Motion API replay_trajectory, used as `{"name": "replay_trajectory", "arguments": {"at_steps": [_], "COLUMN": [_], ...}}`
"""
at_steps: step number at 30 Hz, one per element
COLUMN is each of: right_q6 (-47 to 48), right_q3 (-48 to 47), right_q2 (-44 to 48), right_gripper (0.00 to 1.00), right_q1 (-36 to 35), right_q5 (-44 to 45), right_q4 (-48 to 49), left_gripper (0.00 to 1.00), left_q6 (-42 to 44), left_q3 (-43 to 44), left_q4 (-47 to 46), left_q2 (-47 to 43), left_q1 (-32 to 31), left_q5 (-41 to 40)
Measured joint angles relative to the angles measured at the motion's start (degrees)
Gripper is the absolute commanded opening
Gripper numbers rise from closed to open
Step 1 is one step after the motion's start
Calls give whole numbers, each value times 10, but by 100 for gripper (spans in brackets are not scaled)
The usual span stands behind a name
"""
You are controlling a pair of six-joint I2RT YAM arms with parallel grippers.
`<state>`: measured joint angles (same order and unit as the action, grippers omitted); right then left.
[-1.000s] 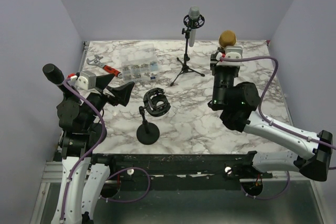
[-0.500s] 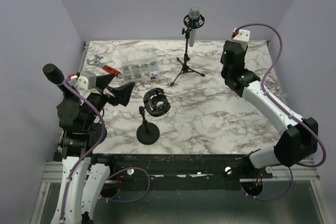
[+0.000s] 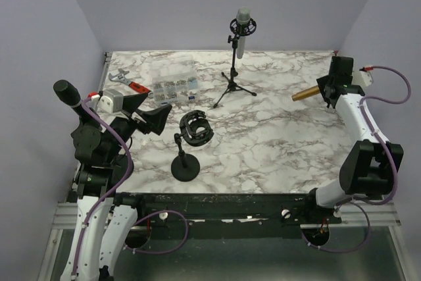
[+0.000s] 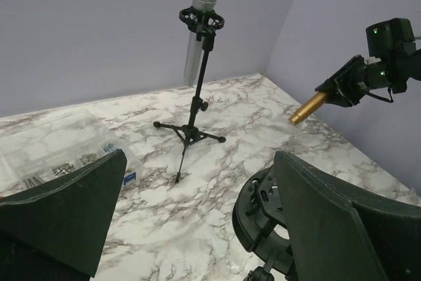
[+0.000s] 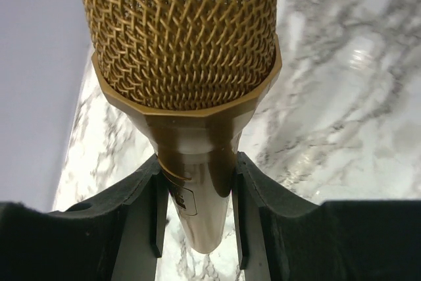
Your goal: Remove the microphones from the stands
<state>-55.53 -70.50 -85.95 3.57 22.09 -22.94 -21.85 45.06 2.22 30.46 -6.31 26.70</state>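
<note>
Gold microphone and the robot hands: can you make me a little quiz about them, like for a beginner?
1. True or false: the right hand is shut on the gold mesh-headed microphone.
2. Which one holds the silver microphone? A. the black tripod stand. B. the black round-base stand.
3. Fill the gap: the left hand is ___ and holds nothing.

Key: 1 true; 2 A; 3 open.
</note>
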Motion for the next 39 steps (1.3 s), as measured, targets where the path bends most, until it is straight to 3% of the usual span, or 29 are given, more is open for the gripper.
{"name": "replay_trajectory", "arguments": {"at_steps": [6, 10, 20, 24, 30, 36, 39], "right_q6": [-133, -170, -92, -53, -26, -26, -27], "right_q3": [60, 134, 228, 246, 241, 258, 258], "right_q2": [3, 24, 133, 99, -7, 17, 21], "right_gripper": [1, 1, 1, 1, 1, 1, 7], "right_q1": [98, 172, 277, 317, 322, 322, 322], "right_q5": [-49, -86, -89, -127, -194, -173, -136], "right_q4": [-48, -76, -150, -172, -201, -202, -207], "left_gripper": [98, 99, 99, 99, 98, 99, 99], "left_q6": [2, 4, 9, 11, 12, 17, 20], "left_q3": [0, 0, 0, 0, 0, 0, 0], "left_q4": [0, 1, 5, 6, 7, 9, 9], "left_q2": [0, 0, 1, 6, 7, 2, 2], "left_q1": [-11, -23, -68, -85, -104, -110, -112], "left_q5": [0, 0, -1, -1, -1, -1, -2]}}
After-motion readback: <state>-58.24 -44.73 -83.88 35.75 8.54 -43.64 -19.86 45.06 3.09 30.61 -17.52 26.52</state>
